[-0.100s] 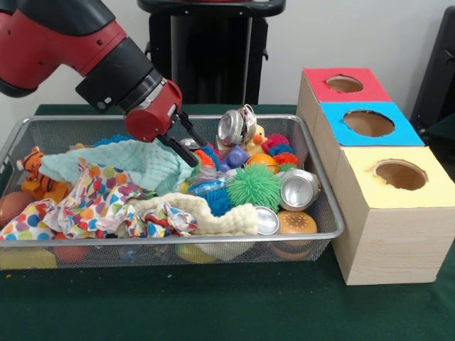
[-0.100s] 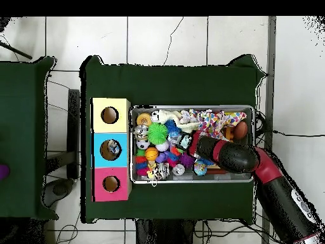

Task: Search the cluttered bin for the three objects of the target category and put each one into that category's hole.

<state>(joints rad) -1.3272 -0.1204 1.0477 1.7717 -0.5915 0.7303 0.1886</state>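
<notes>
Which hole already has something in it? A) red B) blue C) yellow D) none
B: in the overhead view the blue box's hole shows an item inside, while the yellow hole and the red hole look dark and empty.

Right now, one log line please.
gripper: down in bin, over toy clutter | jaws: unclear | blue hole: holds item
</notes>
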